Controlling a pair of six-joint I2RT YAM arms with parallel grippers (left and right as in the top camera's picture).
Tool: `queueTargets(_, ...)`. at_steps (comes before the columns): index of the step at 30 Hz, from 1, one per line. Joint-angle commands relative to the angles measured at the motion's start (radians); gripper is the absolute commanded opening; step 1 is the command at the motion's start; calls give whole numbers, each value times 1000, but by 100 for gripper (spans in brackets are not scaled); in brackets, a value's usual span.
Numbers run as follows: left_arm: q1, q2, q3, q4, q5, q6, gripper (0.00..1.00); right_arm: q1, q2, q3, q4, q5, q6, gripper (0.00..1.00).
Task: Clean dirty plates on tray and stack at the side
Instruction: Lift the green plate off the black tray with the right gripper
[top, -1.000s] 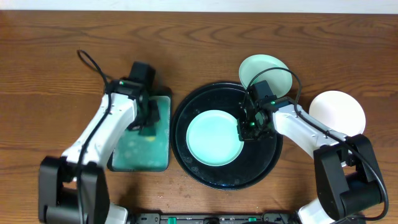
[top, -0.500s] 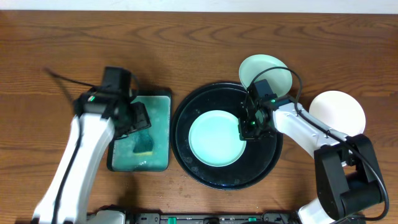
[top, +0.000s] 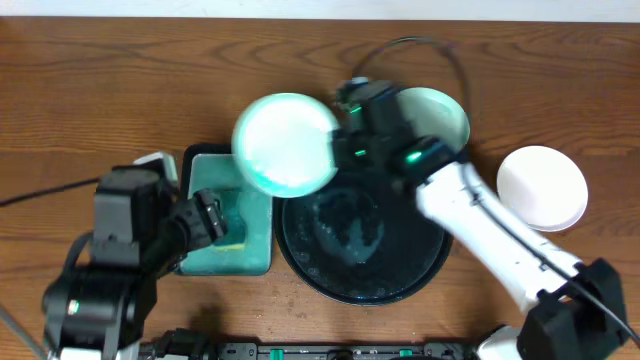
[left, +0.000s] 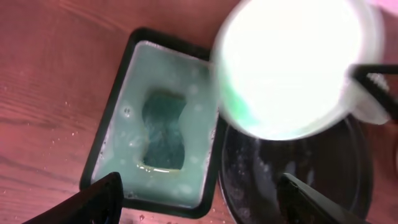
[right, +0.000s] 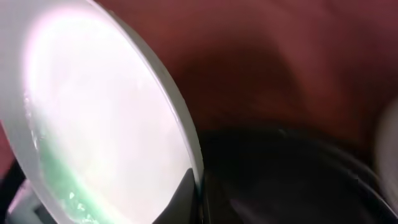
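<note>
My right gripper is shut on the rim of a pale mint plate and holds it tilted in the air over the gap between the two trays. In the right wrist view the plate fills the left side, a teal smear along its lower edge, with one finger pressed on its rim. The round black tray is wet and bears no plate. A second mint plate lies behind it and a white plate to its right. My left gripper hangs open above the rectangular tray.
The rectangular black-rimmed tray holds foamy teal liquid and a teal sponge. In the left wrist view the lifted plate hangs over the round tray. Bare wood tabletop lies at the far left and along the back.
My right gripper has lifted the plate off the round tray and carried it up and to the left. My left gripper has opened off the sponge and drawn back toward the near left.
</note>
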Motion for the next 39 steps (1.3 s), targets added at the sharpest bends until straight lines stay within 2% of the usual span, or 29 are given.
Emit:
queueTargets(1, 4, -39, 17, -3, 10, 13, 80, 137, 71, 8, 112, 256, -94, 1)
queueTargets(6, 4, -41, 16, -3, 10, 13, 80, 256, 120, 8, 255, 358, -312, 1)
queueTargets(10, 4, -40, 15, -3, 10, 13, 81, 332, 111, 8, 329, 595, -369, 1)
queueTargets(15, 4, -40, 14, -3, 10, 13, 81, 380, 81, 8, 356, 701, -491, 1)
queueTargets(19, 4, -40, 14, -3, 10, 13, 81, 394, 51, 8, 382, 787, -503, 1)
queueTargets(39, 4, -40, 14, -3, 10, 13, 81, 466, -23, 8, 573, 800, -841, 1)
